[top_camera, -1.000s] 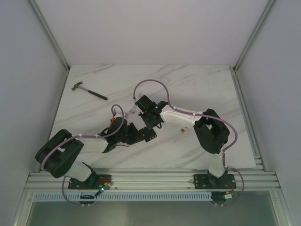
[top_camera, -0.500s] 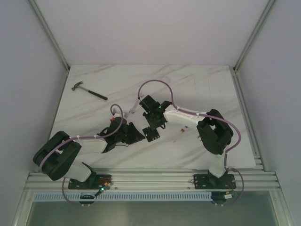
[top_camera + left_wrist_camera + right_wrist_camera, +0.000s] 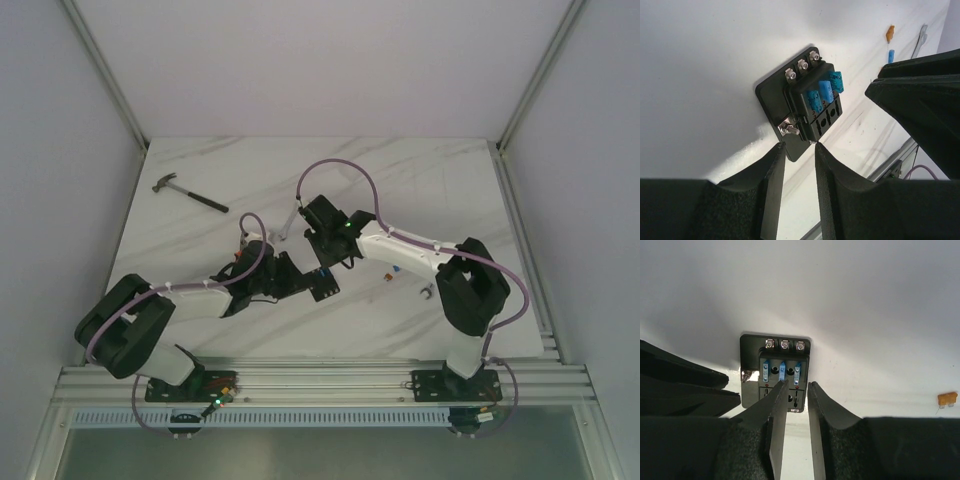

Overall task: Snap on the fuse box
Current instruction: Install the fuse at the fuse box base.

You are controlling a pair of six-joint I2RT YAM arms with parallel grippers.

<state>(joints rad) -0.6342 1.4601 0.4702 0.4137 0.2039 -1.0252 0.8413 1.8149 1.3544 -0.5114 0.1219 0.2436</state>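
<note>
Fuse box (image 3: 790, 360) lay flat on the table (image 3: 450, 190) between both arms. Left gripper (image 3: 799, 145) and right gripper (image 3: 797, 384): jaws slightly parted, holding nothing, tips at the box.

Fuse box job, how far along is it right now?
Done: three blue fuses sit in the fuse box, which lies flat on the table. In hand: nothing; the left gripper and right gripper hover at it, slightly open and empty. Left: no cover is on it, so the snapping appears not yet done.
</note>
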